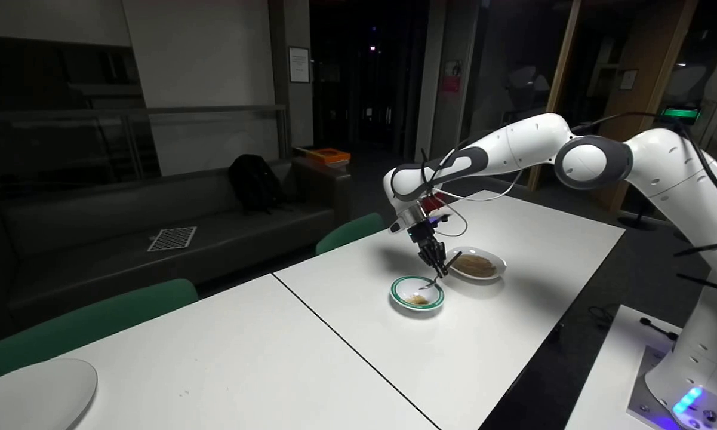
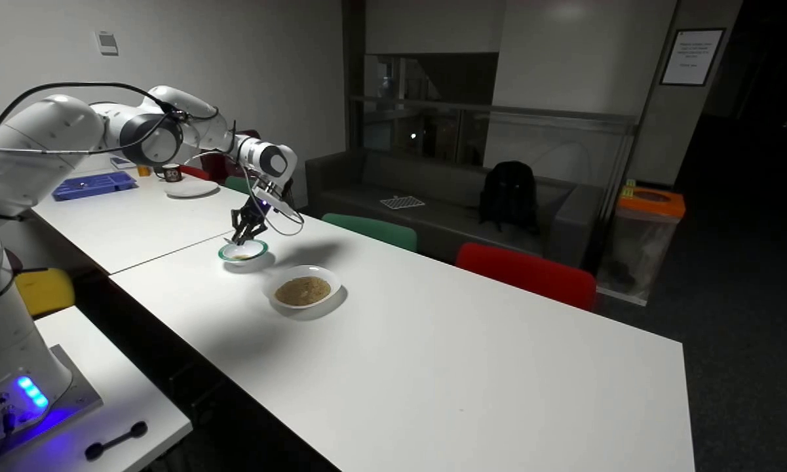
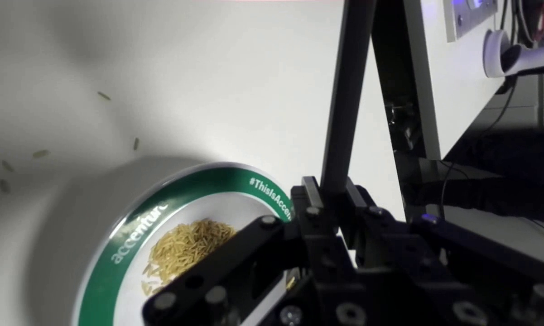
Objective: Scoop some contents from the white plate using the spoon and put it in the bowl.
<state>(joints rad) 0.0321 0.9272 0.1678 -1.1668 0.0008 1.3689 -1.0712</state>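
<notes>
The gripper [image 1: 443, 272] is shut on the spoon's dark handle [image 3: 349, 90] and also shows in an exterior view [image 2: 239, 240]. The spoon [image 1: 428, 286] is tilted, its head low inside the green-rimmed bowl [image 1: 396, 292]. Whether the head carries food cannot be told; in the wrist view the gripper hides it. The bowl also shows in the wrist view [image 3: 199, 179] and in an exterior view [image 2: 263, 250]. A small heap of tan grains [image 3: 185, 244] lies in it. The white plate [image 1: 501, 268], also in an exterior view [image 2: 336, 282], stands beside the bowl with brown contents [image 2: 303, 291].
Several loose grains [image 3: 103, 95] lie on the table beside the bowl. A large whitish plate [image 1: 36, 394] stands farther along the table, near a blue tray [image 2: 95, 185] and a dark mug [image 2: 170, 172]. Green chairs [image 1: 351, 233] stand along the table's far edge.
</notes>
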